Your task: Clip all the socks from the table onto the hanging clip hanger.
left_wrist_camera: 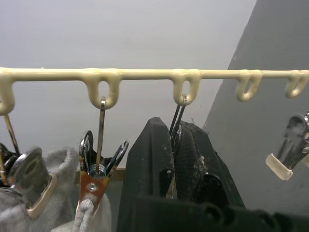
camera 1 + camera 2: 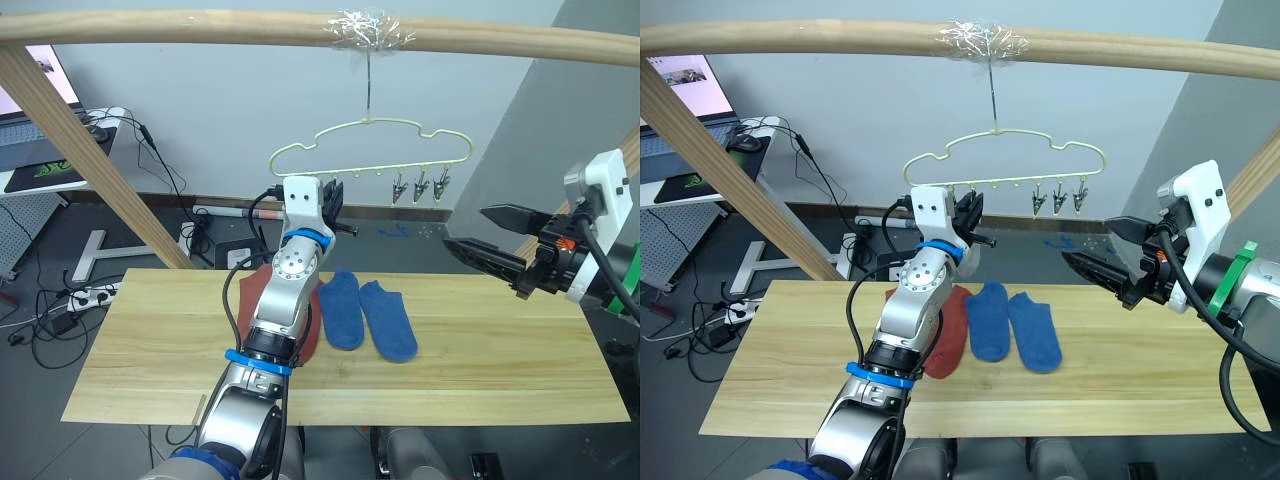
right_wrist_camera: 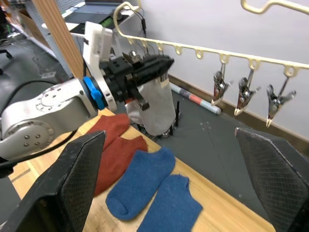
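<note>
Left gripper [image 3: 145, 67] is raised to the lower bar of the clip hanger [image 2: 370, 160]. In the left wrist view its two black fingers [image 1: 154, 164] are pressed together around the third metal clip [image 1: 177, 126], whose wire runs up between the fingertips to its loop on the bar. Whether the squeeze has opened that clip's mouth cannot be told.

Two light grey socks [image 3: 153, 107] hang just beside and below this gripper, on the two clips toward its own arm side; one clip [image 1: 99, 169] shows grey fabric in its mouth. The right wrist view shows the grey fabric draping beneath the left fingers; whether the fingers also pinch any of it is unclear.

Right gripper [image 2: 497, 240] hovers well apart, out past the three empty clips [image 2: 419, 187] at the hanger's far end. Its jaws are spread wide and hold nothing.

On the table [image 2: 500, 350]: two blue socks [image 2: 368, 315] side by side, and two rust-red socks [image 3: 115, 147] beside them, partly under the left forearm.

Judgement: two of six clipped; four remain.

For this step: keep the squeeze square on the clip's levers so it does not twist on its loop. The hanger hangs free from the wooden pole [image 2: 200, 28], so avoid pushing sideways. Let go slowly, without snagging the neighbouring grey sock.
</note>
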`<state>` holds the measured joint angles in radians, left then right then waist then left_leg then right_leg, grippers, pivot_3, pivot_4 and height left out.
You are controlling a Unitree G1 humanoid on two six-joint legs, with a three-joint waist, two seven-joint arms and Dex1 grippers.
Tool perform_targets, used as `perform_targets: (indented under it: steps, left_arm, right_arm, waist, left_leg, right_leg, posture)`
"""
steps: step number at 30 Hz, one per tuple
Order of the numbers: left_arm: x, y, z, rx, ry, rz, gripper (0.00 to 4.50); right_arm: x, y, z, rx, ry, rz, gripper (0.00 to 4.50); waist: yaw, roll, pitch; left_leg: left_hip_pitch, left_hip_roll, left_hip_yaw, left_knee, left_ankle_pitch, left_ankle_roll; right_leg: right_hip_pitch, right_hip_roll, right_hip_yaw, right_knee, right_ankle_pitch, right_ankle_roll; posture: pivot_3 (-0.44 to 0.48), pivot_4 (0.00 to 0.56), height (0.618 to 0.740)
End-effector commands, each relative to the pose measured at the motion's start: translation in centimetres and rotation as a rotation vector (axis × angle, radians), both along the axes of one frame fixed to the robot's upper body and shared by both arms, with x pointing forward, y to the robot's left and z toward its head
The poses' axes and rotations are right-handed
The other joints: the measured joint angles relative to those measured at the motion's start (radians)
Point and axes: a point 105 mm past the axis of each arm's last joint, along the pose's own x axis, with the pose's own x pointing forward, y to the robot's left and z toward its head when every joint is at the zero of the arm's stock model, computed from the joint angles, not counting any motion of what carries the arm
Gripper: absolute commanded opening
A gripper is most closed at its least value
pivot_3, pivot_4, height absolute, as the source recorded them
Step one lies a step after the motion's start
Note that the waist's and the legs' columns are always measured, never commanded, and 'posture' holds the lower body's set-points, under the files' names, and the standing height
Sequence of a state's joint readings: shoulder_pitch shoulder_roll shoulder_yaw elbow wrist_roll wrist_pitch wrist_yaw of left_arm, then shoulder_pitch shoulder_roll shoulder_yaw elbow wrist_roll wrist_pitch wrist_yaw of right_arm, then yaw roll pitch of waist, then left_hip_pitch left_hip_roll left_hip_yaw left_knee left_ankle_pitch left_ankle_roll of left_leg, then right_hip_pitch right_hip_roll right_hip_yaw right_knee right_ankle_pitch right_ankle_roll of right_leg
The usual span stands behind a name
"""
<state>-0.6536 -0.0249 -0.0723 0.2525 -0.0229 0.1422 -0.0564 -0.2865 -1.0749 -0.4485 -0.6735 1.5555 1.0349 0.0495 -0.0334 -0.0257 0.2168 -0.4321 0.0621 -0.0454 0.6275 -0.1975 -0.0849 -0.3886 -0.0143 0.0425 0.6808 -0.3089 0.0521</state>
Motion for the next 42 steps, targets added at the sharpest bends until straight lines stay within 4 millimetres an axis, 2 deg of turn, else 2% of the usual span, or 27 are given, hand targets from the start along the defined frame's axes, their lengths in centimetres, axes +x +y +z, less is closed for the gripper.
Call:
perform_targets:
  steps: [1, 6, 9, 17, 22, 26, 35, 42]
  left_arm:
    - [-0.1, -0.4, 1.6, -0.011, -0.059, -0.007, 0.09]
    - [-0.1, -0.4, 1.6, -0.014, -0.051, -0.024, 0.09]
    - [-0.1, 0.0, 1.8, 0.002, -0.061, -0.017, 0.09]
    - [-0.4, 0.9, 2.7, -0.132, 0.071, -0.166, 0.09]
    - [-0.4, 1.2, 3.8, -0.171, 0.108, -0.234, 0.09]
    - [-0.4, 1.3, 4.2, -0.221, 0.16, -0.283, 0.09]
    - [-0.7, 1.3, 4.6, -0.252, 0.235, -0.351, 0.09]
    - [-1.1, 1.2, 4.6, -0.262, 0.278, -0.382, 0.09]
  right_arm:
    - [-0.3, 0.2, 0.6, 0.007, -0.029, 0.009, 4.5]
    - [-0.2, 0.0, 0.2, -0.005, -0.014, -0.006, 4.5]
    - [0.1, 0.3, -1.2, -0.041, 0.032, -0.004, 4.5]
    - [2.8, 1.7, -9.2, -0.295, 0.19, -0.013, 4.5]
    - [5.2, 3.1, -13.5, -0.382, 0.239, -0.001, 4.5]
    - [7.2, 3.8, -16.0, -0.43, 0.263, 0.002, 4.5]
    - [10.1, 5.6, -19.6, -0.497, 0.293, 0.083, 4.5]
    - [11.6, 5.8, -21.9, -0.532, 0.308, 0.092, 4.5]
  waist:
    - [0.0, 0.0, 0.0]
    - [0.0, 0.0, 0.003]
    - [0.0, 0.0, 0.003]
    - [-0.001, 0.0, 0.003]
    - [-0.001, 0.001, 0.004]
    - [0.001, 0.001, 0.004]
    - [0.002, 0.001, 0.004]
    - [0.003, 0.001, 0.004]
  left_leg:
    - [0.0, 0.0, 0.0, 0.0, 0.0, 0.0]
    - [0.0, 0.0, 0.0, 0.0, 0.0, 0.0]
    - [0.0, 0.0, 0.0, 0.0, 0.0, 0.0]
    - [0.0, 0.0, 0.0, 0.0, 0.0, 0.0]
    - [0.0, 0.001, -0.001, 0.0, 0.0, 0.0]
    - [0.0, 0.0, -0.001, 0.0, 0.0, 0.0]
    - [0.0, 0.0, -0.002, 0.0, 0.0, 0.0]
    - [0.0, 0.001, -0.002, 0.0, 0.0, 0.0]
  right_leg:
    - [0.0, 0.0, 0.0, 0.0, 0.0, 0.0]
    - [0.0, 0.0, 0.0, 0.0, 0.0, 0.0]
    - [0.0, 0.0, 0.0, 0.0, 0.0, 0.0]
    - [0.0, 0.0, 0.0, 0.0, 0.0, 0.0]
    - [-0.001, 0.001, -0.001, 0.0, 0.0, 0.0]
    - [-0.001, 0.001, -0.001, 0.0, 0.0, 0.0]
    - [-0.001, 0.0, -0.002, 0.0, 0.0, 0.0]
    - [-0.001, 0.0, -0.002, 0.001, 0.0, 0.0]
  posture:
    - [-0.123, 0.23, 0.74]
    - [-0.119, 0.231, 0.74]
    - [-0.108, 0.227, 0.74]
    - [-0.075, 0.221, 0.74]
    - [-0.059, 0.213, 0.74]
    - [-0.051, 0.205, 0.74]
    - [-0.02, 0.197, 0.74]
    - [0.003, 0.195, 0.74]
